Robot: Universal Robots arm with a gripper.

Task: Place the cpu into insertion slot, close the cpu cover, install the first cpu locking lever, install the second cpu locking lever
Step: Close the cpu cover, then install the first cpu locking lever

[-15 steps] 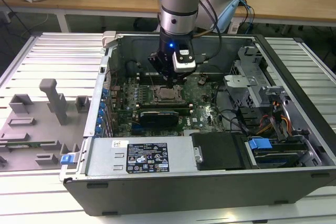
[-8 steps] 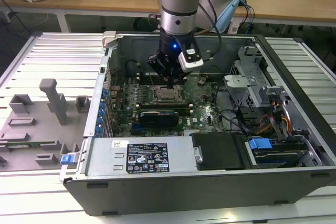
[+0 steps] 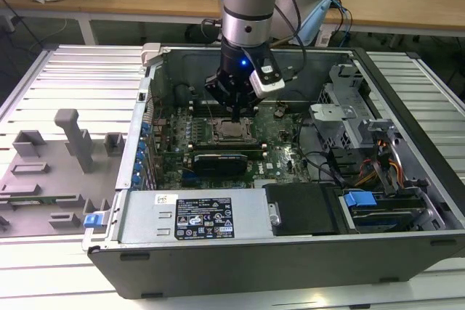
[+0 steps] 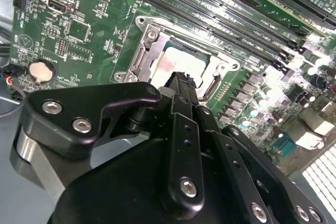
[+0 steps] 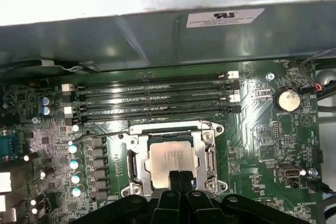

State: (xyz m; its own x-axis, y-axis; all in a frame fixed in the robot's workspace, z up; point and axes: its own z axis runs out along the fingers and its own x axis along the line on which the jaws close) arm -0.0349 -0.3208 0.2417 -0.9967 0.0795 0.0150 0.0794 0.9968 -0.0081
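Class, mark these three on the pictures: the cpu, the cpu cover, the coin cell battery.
cpu (image 5: 170,157), first wrist view, centre of its silvery top.
cpu cover (image 5: 211,156), first wrist view, a side bar of its frame.
coin cell battery (image 5: 287,98), first wrist view, centre of its face.

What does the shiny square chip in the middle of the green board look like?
The cpu is a flat square chip with a silvery-grey metal top. It lies level, set into the green board, with the cpu cover framing its edges in metal. The gripper, black tips closed, sits over one edge; whether it touches is unclear.
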